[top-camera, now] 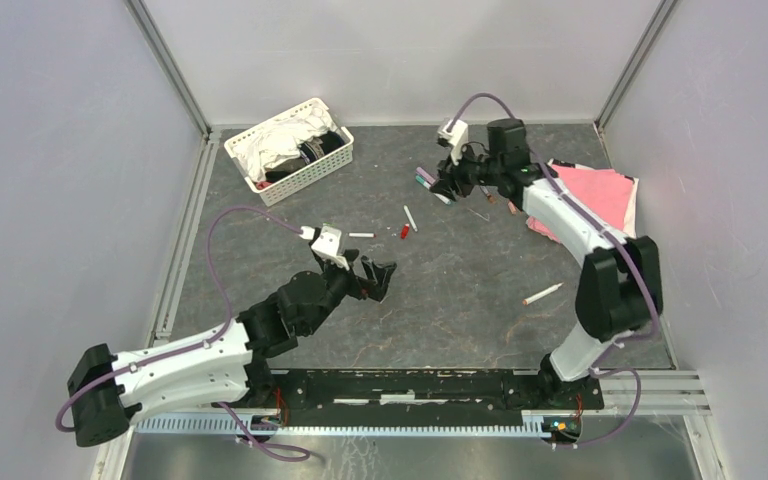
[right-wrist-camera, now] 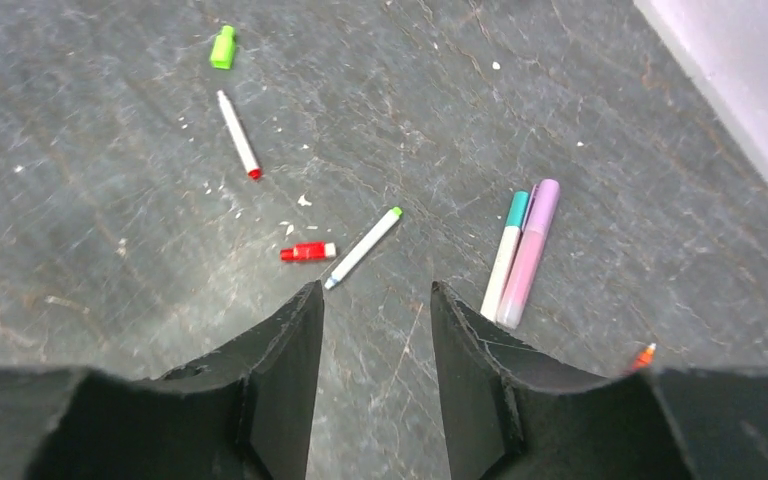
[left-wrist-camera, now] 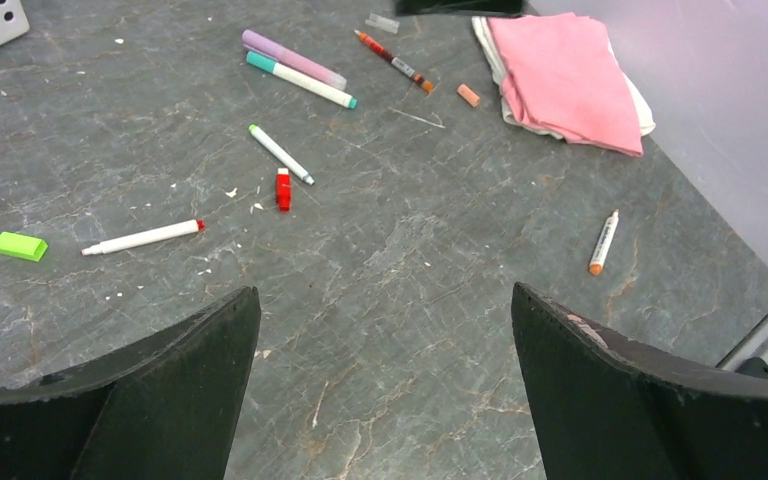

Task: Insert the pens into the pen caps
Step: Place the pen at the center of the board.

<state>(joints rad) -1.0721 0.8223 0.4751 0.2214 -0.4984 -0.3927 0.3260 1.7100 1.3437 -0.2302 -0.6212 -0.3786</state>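
While the right gripper (right-wrist-camera: 375,385) hangs well above the grey table (right-wrist-camera: 110,250) with its fingers partly apart and nothing between them, the purple pen (right-wrist-camera: 532,250) and the teal pen (right-wrist-camera: 506,250) lie side by side, touching, just beyond one fingertip. The purple one is pale lilac from end to end, and the teal one has a white barrel with a teal cap on its far end. Just ahead of the gap lies a green-tipped pen (right-wrist-camera: 363,247), thin and white, with the short red cap (right-wrist-camera: 307,251) near its blue-grey end. Farther off is a red-tipped pen (right-wrist-camera: 238,133), also white, and beyond it the bright green cap (right-wrist-camera: 223,47). The left gripper (left-wrist-camera: 385,400) is spread wide and holds nothing, above bare table nearer the arm bases. From its camera a brown pen (left-wrist-camera: 393,61) with a clear barrel shows at the far side, an orange cap (left-wrist-camera: 469,95) just beside it, and an orange-tipped pen (left-wrist-camera: 603,242) lies alone, well apart from the rest. A folded pink cloth (left-wrist-camera: 565,80) lies in the far right corner. The white basket (top-camera: 305,178) at the far left holds crumpled white and dark cloths (top-camera: 285,140). In the right wrist view only the brown pen's orange-red tip clears the finger, and from above the red cap is small but can be made out.
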